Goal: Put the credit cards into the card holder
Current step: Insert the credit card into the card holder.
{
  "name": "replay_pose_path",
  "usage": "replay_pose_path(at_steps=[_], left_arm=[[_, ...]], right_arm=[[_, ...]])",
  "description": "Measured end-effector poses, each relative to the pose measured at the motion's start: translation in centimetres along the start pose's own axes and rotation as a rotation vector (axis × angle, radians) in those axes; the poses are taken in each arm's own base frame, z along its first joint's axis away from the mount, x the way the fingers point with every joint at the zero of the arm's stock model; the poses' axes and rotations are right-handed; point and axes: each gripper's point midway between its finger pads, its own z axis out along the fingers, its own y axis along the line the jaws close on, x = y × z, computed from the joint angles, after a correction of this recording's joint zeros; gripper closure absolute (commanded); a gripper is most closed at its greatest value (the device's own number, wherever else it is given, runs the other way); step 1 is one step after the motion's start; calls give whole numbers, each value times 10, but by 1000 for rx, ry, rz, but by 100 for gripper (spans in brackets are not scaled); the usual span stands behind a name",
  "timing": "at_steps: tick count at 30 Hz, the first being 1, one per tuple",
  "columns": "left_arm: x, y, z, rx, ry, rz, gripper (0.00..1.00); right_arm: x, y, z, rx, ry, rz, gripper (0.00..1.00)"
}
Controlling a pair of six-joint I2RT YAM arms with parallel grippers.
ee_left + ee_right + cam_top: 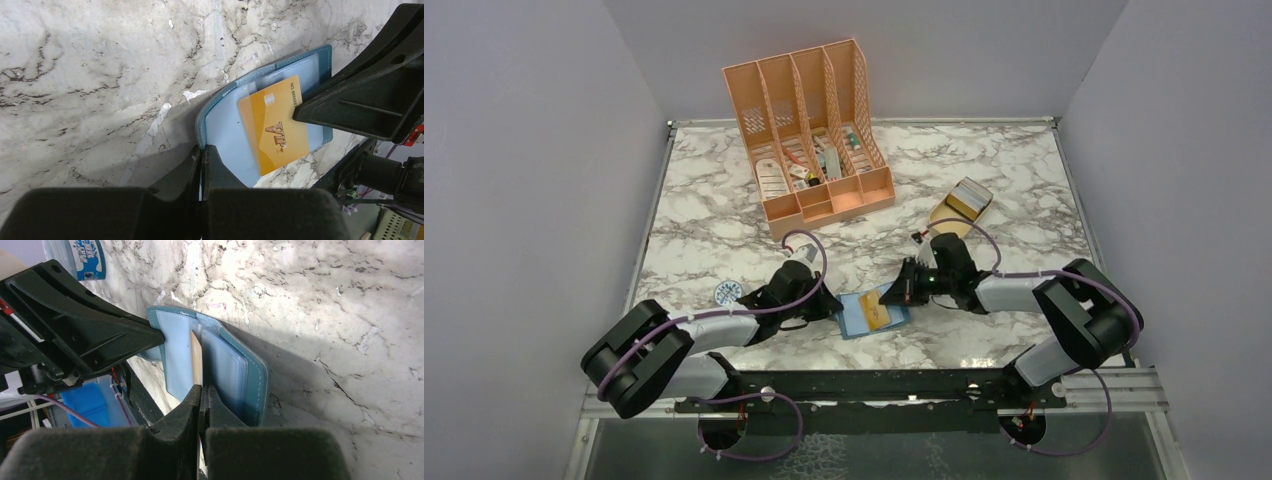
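Note:
The teal-blue card holder [856, 318] lies open on the marble near the front edge, pale blue inside up. My left gripper [832, 305] is shut on its left edge, as the left wrist view shows [202, 148]. A gold credit card [272, 131] marked VIP lies across the holder [225, 131], its far end under a clear pocket. My right gripper [892, 296] is shut on this card's edge [196, 357], right at the holder [227, 372], with its tips [202, 388] pinching the card. More credit cards [970, 198] sit in the tan oval tray [946, 217].
The peach desk organizer [809, 130] stands at the back middle, with small items in it. A round blue-white tub [727, 292] lies left of my left arm and also shows in the right wrist view [86, 259]. The two grippers are close together over the holder.

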Motion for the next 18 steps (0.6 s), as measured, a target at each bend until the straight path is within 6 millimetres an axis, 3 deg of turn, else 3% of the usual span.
replay_pose_path(at_steps=[18], left_arm=[[3,0,1,11,-5,-80,100]], right_arm=[[0,1,2,21,-64,6,99]])
